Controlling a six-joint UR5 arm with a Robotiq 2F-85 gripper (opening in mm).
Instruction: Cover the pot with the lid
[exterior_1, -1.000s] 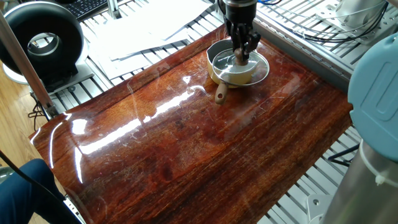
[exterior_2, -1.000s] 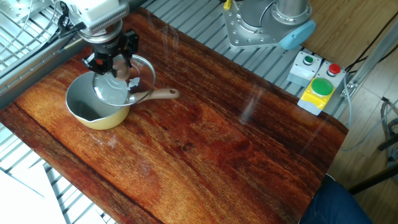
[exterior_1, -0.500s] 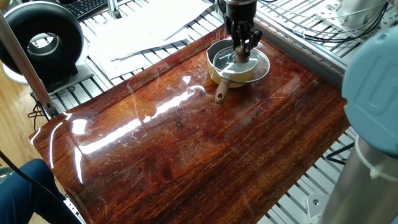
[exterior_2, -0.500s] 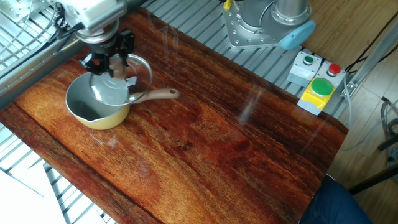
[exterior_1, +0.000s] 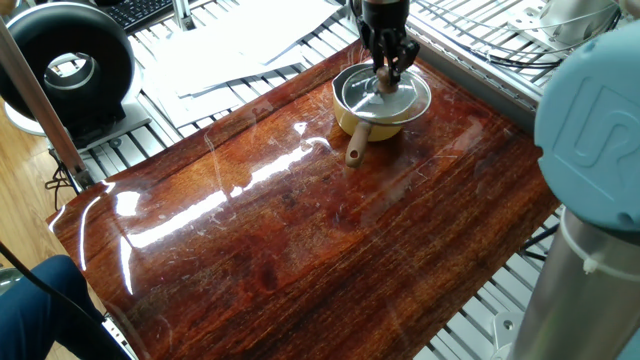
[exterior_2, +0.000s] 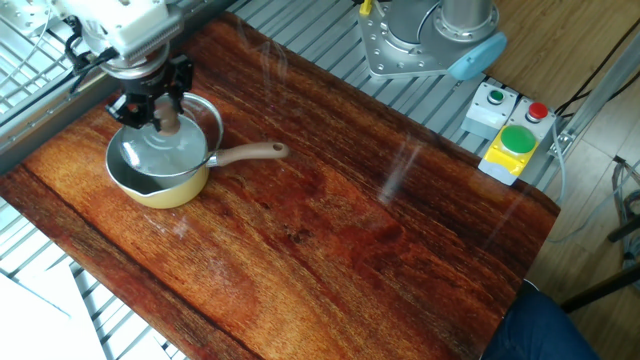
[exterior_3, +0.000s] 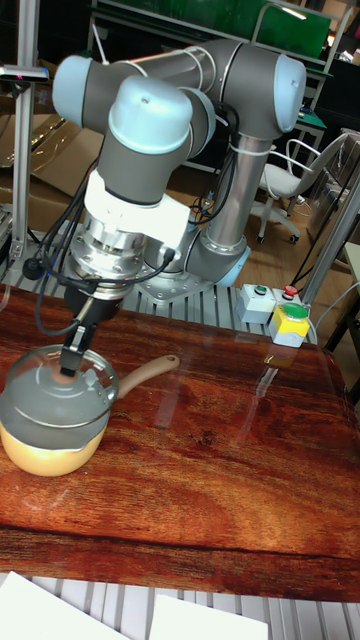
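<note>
Lid (exterior_1: 383, 95) now lower, over pot (exterior_1: 372, 122)

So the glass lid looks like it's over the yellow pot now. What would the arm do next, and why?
Probably shift the lid into line with the pot and lower it on. The lid appears to hang tilted and off-centre over the pot, the rims not matching, while the gripper is at the wooden knob, seemingly closed on it. Lining it up before letting go should leave the lid in place; it is not seated yet.

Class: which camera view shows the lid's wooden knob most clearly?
The other fixed view: the knob stands out brown between the gripper fingers, above the glass lid. One fixed view shows it small and partly hidden; the tall fixed view shows only a sliver.
</note>
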